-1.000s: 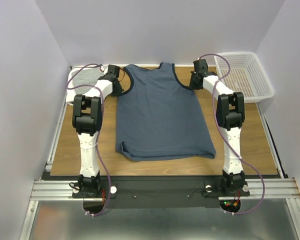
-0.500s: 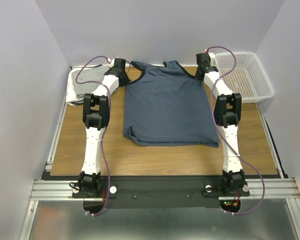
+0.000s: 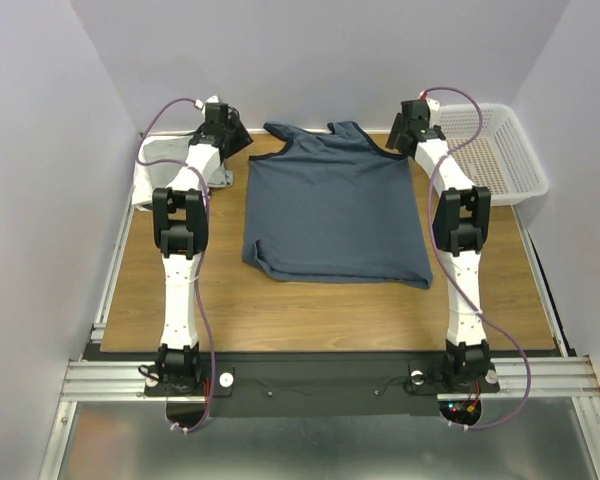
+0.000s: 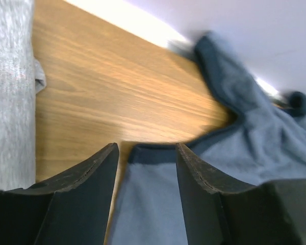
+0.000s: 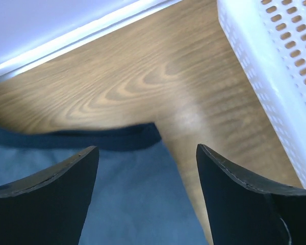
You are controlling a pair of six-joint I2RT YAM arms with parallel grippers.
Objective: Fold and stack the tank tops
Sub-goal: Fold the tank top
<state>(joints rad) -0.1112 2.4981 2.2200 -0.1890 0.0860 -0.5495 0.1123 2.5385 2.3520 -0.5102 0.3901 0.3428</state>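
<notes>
- The slate-blue soft cloth tank top with navy trim (image 3: 330, 215) lies spread flat on the brown wooden tabletop (image 3: 310, 310), with its hem nearest the arm bases and its straps toward the back wall.
- It looks light, limp and not slippery. It would likely sag and crease wherever it is lifted, so pinching both shoulder straps or both hem corners together should keep it square.
- The left gripper (image 4: 146, 149) sits near the left armhole trim, fingers apart, clutching nothing.
- The right gripper (image 5: 148, 148) sits near the right armhole trim, also spread and empty.
- Counted, there are one blue top, one light grey cloth heap (image 3: 165, 160) at far left whose number of pieces cannot be told, and one white perforated plastic basket (image 3: 490, 150) at far right.
</notes>
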